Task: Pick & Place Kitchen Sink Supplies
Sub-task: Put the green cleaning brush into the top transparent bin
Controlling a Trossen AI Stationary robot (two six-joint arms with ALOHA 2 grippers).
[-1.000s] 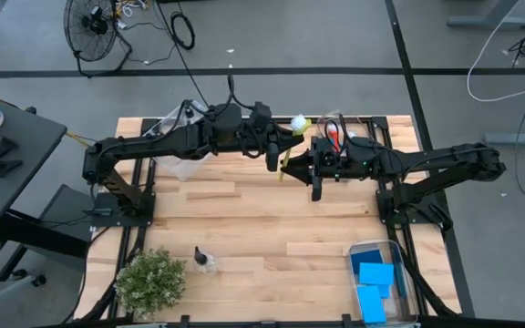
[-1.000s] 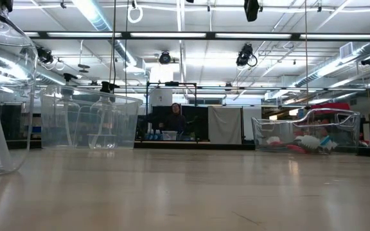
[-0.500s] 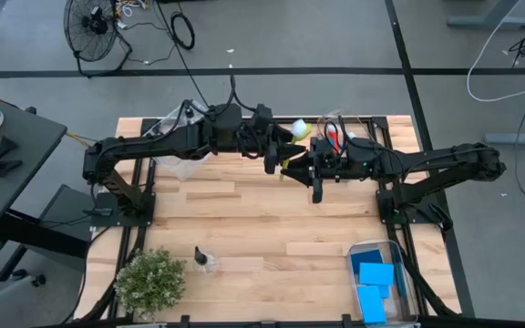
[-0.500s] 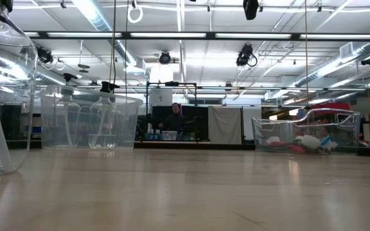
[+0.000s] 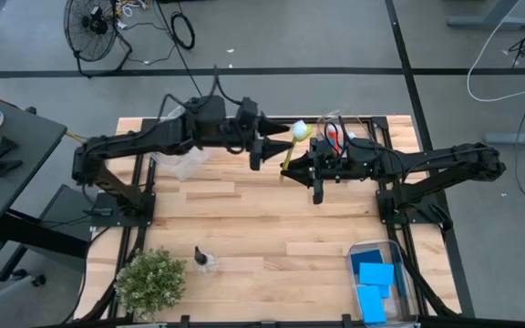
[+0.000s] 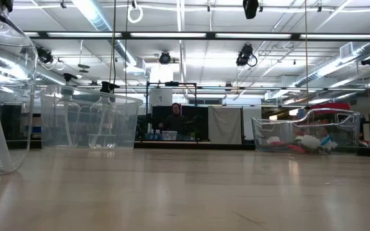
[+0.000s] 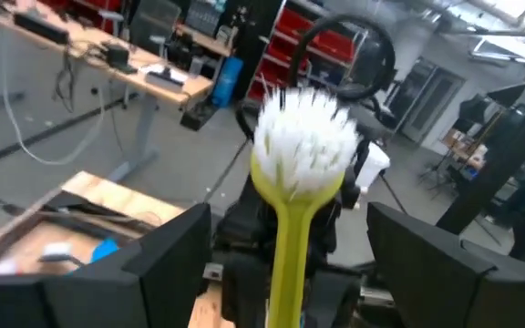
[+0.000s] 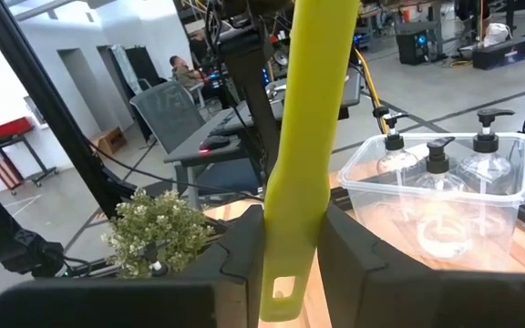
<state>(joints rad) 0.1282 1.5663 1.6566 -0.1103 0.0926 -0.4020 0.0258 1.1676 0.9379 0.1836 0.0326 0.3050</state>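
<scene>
A yellow-green brush [image 5: 290,150] with a white bristle head [image 7: 303,137] stands nearly upright over the far middle of the table, head up. My right gripper [image 5: 293,168] reaches in level from the table's right and is shut on its handle. My left gripper [image 5: 264,149] is level on the brush's left side and open. Its two fingers [image 7: 167,264] stand wide on either side of the handle without touching it. A small clear bottle with a black top [image 5: 203,261] stands on the table near the front left. My right gripper pinches the brush's handle [image 8: 292,214] between its two fingers, a little above the free end with the hang hole [image 8: 281,290]. The fingers come level from the table's right and lie across the handle. The brush is lifted clear of the table, nearly upright, bristles on top.
A clear bin [image 8: 440,196] holding pump bottles sits at the far left. A bin with brushes [image 5: 340,132] sits at the far right. A bin of blue sponges [image 5: 376,278] stands at the near right. A potted plant [image 5: 150,281] stands at the near left.
My left gripper has opened and let go of the brush, then drawn back toward the table's left edge and a little up. The brush has stayed nearly upright in my right gripper.
</scene>
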